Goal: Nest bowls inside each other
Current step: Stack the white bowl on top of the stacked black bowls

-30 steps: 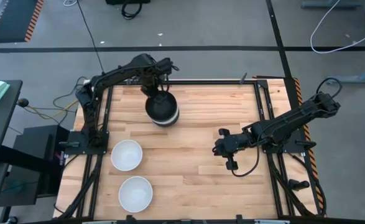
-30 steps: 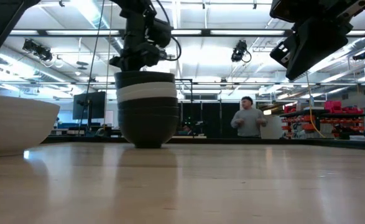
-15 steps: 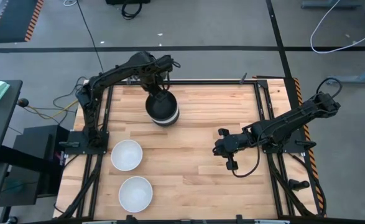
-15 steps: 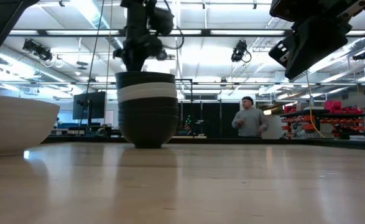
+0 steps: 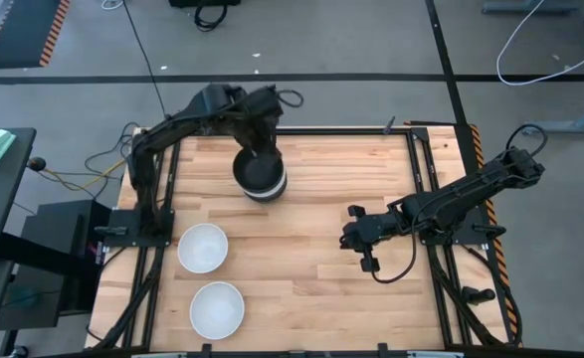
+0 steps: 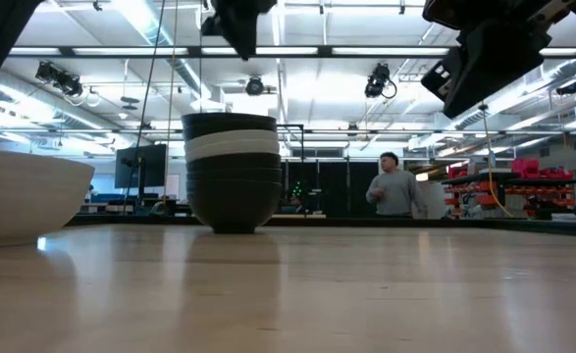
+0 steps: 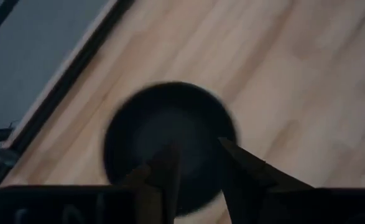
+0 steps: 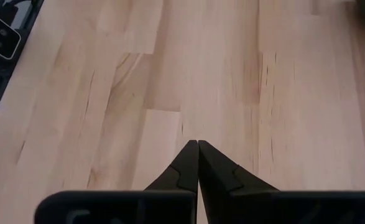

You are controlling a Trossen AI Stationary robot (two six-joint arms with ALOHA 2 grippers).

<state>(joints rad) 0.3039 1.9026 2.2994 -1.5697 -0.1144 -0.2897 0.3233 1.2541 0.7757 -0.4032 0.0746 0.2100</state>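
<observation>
The left gripper [image 5: 263,149] is hanging spread and empty over the bowl stack [image 5: 260,175] at the far left. Two white bowls [image 5: 203,247] are waiting near the left. Next it probably needs to fetch one. The right gripper [image 8: 198,163] is resting, pressed together.

Pale wooden table [image 5: 321,199], stack of nested bowls [image 5: 260,175] near far edge, two white bowls [image 5: 203,248] at left
</observation>
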